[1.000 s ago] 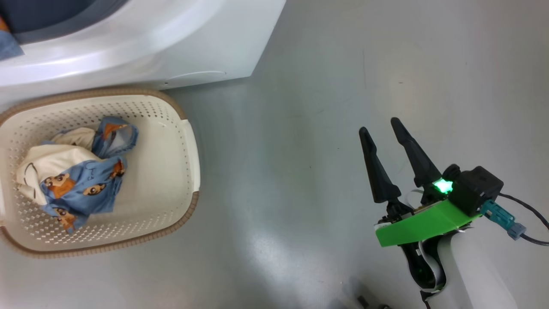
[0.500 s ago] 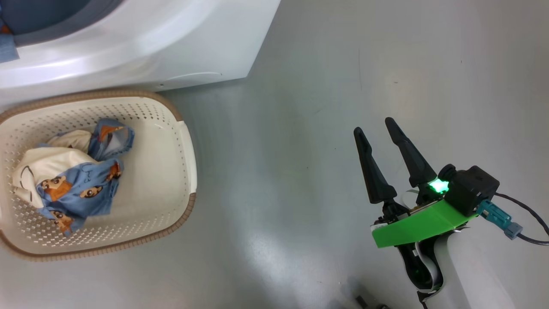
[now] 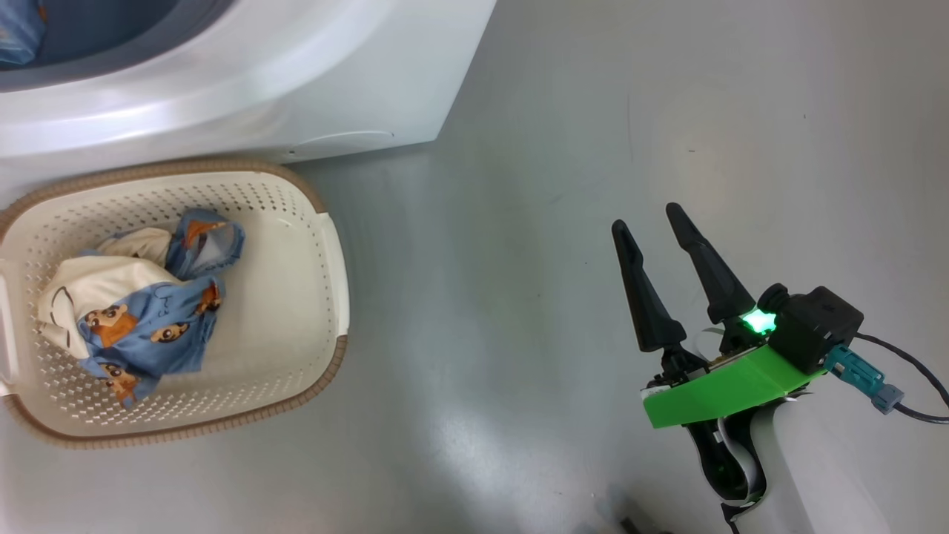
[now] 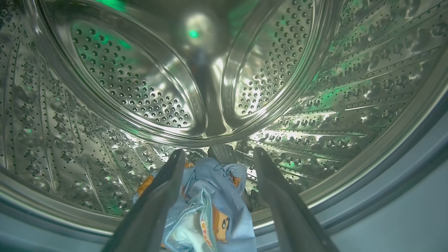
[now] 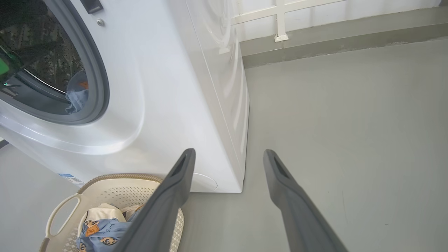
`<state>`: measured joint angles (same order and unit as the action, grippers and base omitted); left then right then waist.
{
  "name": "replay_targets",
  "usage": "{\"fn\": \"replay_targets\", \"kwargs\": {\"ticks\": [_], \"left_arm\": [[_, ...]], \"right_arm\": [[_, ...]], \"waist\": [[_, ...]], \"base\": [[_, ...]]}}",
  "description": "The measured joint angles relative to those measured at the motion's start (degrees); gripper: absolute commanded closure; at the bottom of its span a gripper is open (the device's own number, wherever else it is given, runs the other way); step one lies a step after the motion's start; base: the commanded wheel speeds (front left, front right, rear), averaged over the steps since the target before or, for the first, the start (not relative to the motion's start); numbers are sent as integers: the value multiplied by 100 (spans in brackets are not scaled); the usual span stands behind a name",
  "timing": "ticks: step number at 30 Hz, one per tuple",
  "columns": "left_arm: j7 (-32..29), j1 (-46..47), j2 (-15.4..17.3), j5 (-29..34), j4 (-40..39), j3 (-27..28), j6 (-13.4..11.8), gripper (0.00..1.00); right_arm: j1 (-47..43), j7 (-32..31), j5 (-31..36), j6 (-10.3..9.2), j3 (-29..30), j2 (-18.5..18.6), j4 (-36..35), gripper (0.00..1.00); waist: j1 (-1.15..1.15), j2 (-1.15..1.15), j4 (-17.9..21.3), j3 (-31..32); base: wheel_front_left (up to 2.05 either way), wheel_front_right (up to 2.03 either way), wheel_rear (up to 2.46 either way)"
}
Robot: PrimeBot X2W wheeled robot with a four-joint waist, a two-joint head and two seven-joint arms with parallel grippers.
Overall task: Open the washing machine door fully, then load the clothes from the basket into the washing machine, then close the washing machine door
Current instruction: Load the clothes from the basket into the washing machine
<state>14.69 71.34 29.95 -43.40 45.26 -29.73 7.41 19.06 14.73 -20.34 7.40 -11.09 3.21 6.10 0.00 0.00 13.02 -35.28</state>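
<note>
The white washing machine [image 5: 168, 91] stands with its mouth uncovered; the washing machine door is out of view. Inside the steel drum [image 4: 147, 87] my left gripper [image 4: 218, 154] is open, and a light-blue bear-print garment [image 4: 210, 206] lies loose between its fingers on the drum's front lip. That garment also peeks out of the mouth [image 3: 18, 30] [image 5: 77, 94]. The cream basket [image 3: 326, 245] [image 5: 66, 206] sits on the floor before the machine, and the rest of the clothes [image 3: 133, 311] [image 5: 101, 231] lie bundled in it. My right gripper [image 3: 652, 219] [image 5: 229, 152] hangs open and empty above the floor, right of the basket.
The grey-blue rubber seal [image 5: 99, 80] rings the drum mouth. Grey floor [image 3: 482, 259] spreads between the basket and my right arm. A low wall ledge [image 5: 332, 38] runs behind the machine. A dark cable [image 3: 912, 363] trails from my right wrist.
The blue garment at the drum mouth has shifted deeper into the machine. The head camera has drifted slightly. The basket's bundle and my right gripper are unchanged.
</note>
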Motion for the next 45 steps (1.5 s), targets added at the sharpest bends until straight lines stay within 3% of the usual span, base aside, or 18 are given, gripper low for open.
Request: {"fn": "replay_targets", "kwargs": {"ticks": [8,24,45], "left_arm": [[0,-319,-57,-29,-193,188,0,0],[0,-1607,-634,379,-1033,1276,0,0],[0,-3990,-1229,996,-1917,1859,0,0]], "right_arm": [[-1,0,1,0,11,0,1,0],[-3,0,113,0,214,4,46,0],[-716,0,54,0,497,289,245,0]], "waist": [[0,0,-65,59],[0,0,-314,342],[0,0,-799,1494]], "base": [[0,0,0],[0,0,0],[0,0,0]]}}
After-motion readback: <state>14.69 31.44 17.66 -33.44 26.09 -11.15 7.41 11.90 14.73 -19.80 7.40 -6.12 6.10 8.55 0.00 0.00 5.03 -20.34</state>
